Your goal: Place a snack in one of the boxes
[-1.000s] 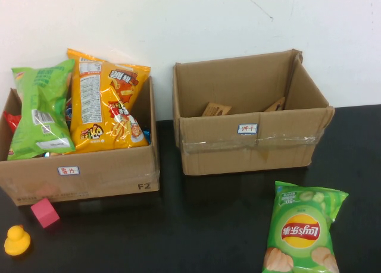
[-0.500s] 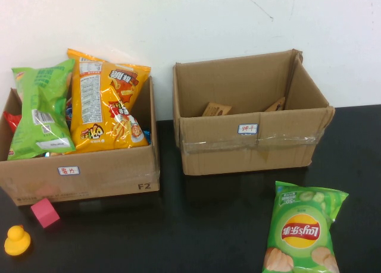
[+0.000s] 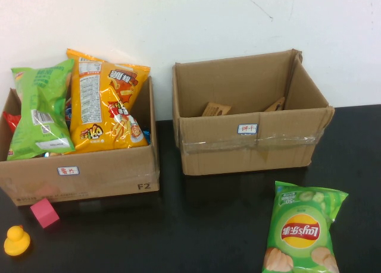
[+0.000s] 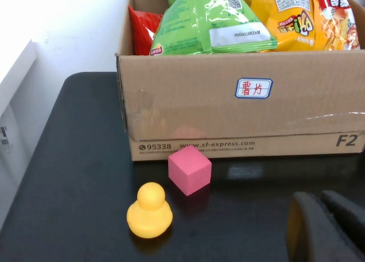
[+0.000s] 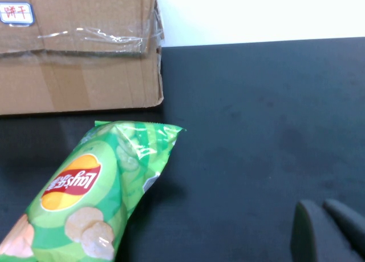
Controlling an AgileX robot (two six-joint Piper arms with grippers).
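Chip bag [image 3: 303, 228]: flat on the tabletop [image 3: 208, 225], lower right — long axis near-vertical, top toward right box [image 3: 250, 145].
Left gripper [image 4: 328, 225]: well above tabletop, clenched.
Right gripper [image 5: 328, 230]: clenched — beside bag.

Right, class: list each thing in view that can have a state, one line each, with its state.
Left box: open, filled with snack bags.
Right box: open, holds only cardboard scraps.
Green chip bag: sealed, lying flat on the table, not gripped.
Left gripper: fingers together, holding nothing, near the pink cube and yellow duck.
Right gripper: fingers together, holding nothing, beside the green chip bag.
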